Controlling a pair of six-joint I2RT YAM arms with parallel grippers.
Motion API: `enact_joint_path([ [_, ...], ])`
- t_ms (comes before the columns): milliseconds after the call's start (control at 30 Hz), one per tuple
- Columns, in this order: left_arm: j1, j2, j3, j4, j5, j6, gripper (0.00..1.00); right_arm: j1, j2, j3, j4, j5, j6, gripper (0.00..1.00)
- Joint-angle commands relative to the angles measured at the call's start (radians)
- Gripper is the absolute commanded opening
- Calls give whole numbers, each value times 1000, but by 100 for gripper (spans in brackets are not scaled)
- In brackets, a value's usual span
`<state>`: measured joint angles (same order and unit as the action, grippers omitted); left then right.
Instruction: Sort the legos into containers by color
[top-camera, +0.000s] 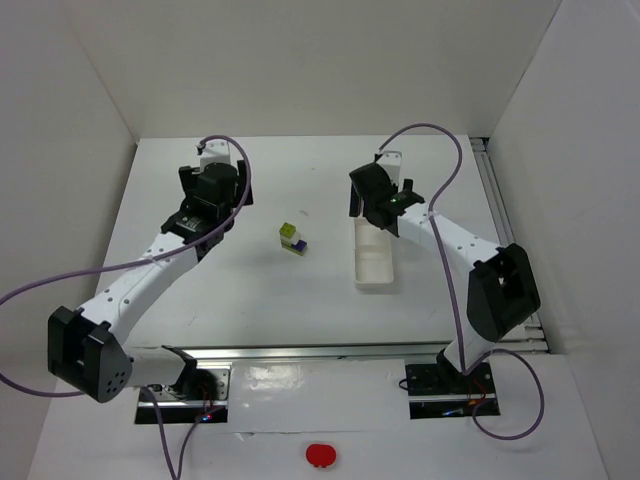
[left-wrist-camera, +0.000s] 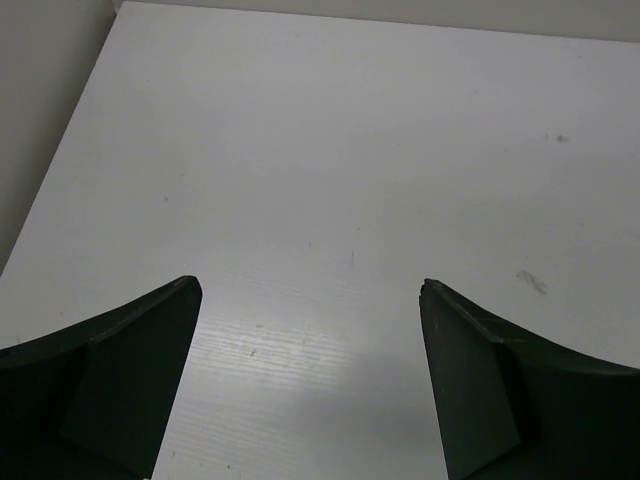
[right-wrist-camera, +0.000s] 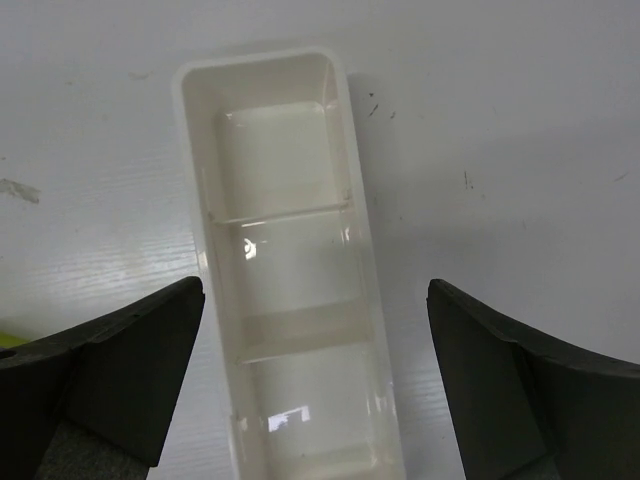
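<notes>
The legos (top-camera: 292, 238), clustered midway between the desk's (top-camera: 250, 300) side edges, looked light, rigid, slippery: best pinched across flat sides. Left fingers (left-wrist-camera: 120, 370) and right fingers (right-wrist-camera: 110, 360) stood wide, empty.

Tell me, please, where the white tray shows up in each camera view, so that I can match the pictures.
Top external: the tray lies right of centre, lengthwise away from the arms, its far end under the right gripper.
Left wrist: not in it; only the table beyond the open left gripper.
Right wrist: the tray runs down the middle to the bottom edge, its compartments empty.
Shared landmark: the right gripper, above the tray in both views.
</notes>
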<state>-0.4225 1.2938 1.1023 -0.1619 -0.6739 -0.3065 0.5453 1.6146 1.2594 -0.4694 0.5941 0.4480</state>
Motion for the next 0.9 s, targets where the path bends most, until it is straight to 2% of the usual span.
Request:
enact_joint_path([
  [0,5,-56,51,-21,121,90,100,31,-4,54,20,21,-2,100],
  [33,5,-66,63,-30,196,136,100,31,-4,54,20,4,-21,100],
  [133,5,-67,146,-123,197,126,100,50,-4,54,73,-54,-63,100],
  [200,5,-85,157,-123,221,171,100,50,-31,16,147,-123,-120,100],
  [233,5,-100,137,-101,221,172,100,50,-44,-6,184,-254,-158,100],
  [267,5,-116,99,-53,200,134,100,60,-73,-47,221,-314,-219,100],
  [333,16,-126,90,-71,146,22,100,73,-96,-80,314,-466,-268,99],
  [367,54,-117,108,-100,246,-14,100,73,-96,-80,331,-505,-311,97],
  [433,94,-85,154,-189,351,-49,100,114,-96,-80,341,-581,-362,97],
  [467,125,-55,165,-209,446,-49,100,129,-81,-80,341,-594,-411,97],
  [533,157,-45,174,-235,538,-59,100,180,-41,-49,341,-613,-471,97],
  [567,194,-45,165,-235,642,-59,100,195,-10,-49,331,-603,-511,97],
  [667,260,-45,137,-225,817,-81,100,238,36,-8,331,-570,-569,99],
  [867,329,-54,93,-214,939,-82,100,251,152,67,342,-544,-606,99],
])
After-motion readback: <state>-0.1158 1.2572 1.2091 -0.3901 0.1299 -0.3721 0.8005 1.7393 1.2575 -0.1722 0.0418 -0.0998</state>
